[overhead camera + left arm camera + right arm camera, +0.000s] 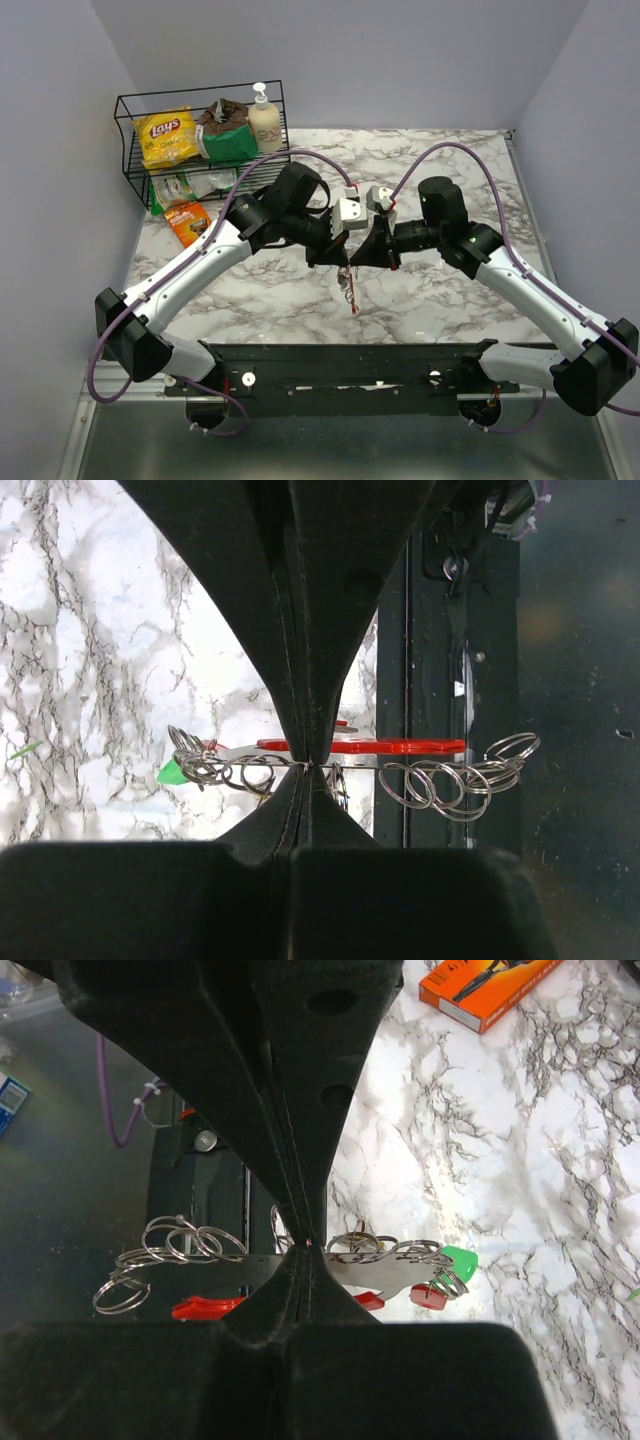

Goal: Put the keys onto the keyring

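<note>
Mid-threading: the keyring (390,746) is clamped mid-air by left fingers (250,630) and right fingers (250,1090), over the surface (430,300). A green key (460,1260) looks hung already; next, a split ring probably needs prying open.

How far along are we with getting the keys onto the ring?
Looks done: a green key and a red key hang in the ring cluster, though I cannot tell whether they are threaded on. In hand: the left gripper and right gripper are both shut on the keyring, holding it between them. Left: no yellow key shows, so probably that one.
</note>
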{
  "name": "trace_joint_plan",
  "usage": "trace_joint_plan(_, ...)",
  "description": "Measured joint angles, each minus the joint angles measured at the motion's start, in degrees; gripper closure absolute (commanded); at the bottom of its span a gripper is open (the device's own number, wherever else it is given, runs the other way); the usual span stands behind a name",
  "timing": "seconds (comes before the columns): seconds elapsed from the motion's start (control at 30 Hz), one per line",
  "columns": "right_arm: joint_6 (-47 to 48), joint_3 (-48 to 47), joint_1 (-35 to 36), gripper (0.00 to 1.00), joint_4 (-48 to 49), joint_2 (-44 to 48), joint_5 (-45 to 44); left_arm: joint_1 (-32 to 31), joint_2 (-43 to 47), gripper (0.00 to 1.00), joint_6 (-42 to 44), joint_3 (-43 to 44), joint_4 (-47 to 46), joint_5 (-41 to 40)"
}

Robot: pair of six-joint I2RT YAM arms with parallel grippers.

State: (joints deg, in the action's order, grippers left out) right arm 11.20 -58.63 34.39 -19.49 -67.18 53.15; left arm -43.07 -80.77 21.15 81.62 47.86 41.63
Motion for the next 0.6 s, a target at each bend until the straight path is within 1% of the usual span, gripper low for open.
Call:
trace_joint_plan(0.07,-0.07,0.13,0.0,0.96,0.04,0.02,-0.17,0.0,1.27,1.0,-0.96,-1.97,-2.27,-0.11)
trace_joint_plan(0.17,-0.31,0.13,0.02,0.87,0.39,0.09,-0.24,0.0,3.82,1.0,-2.56,-5.09,-6.25,-0.92)
trace_joint_plan(0.2,-0.48,0.13,0.04,0.78,0.61,0.15,-0.31,0.0,4.74,1.0,-3.28,-6.23,-7.87,-1.22)
trace_joint_plan(0.27,-1.01,0.13,0.04,0.66,1.22,0.48,-0.59,0.0,6.12,1.0,-4.26,-7.91,-10.27,-1.81)
trace_joint_plan(0.3,-1.16,0.13,0.04,0.57,1.73,0.72,-0.83,0.0,6.86,1.0,-4.83,-8.94,-11.76,-2.23)
trace_joint_plan(0.4,-1.86,0.31,0.04,0.43,3.02,2.12,-1.7,0.0,8.07,1.0,-6.05,-11.02,-14.69,-3.32)
trace_joint_plan(0.5,-2.82,0.92,0.07,0.36,4.66,4.52,-3.5,0.0,8.72,1.0,-7.02,-12.92,-17.55,-4.31)
trace_joint_plan(0.6,-3.69,1.9,0.07,0.34,6.58,6.62,-6.29,0.0,9.66,1.0,-7.74,-15.04,-20.04,-4.96)
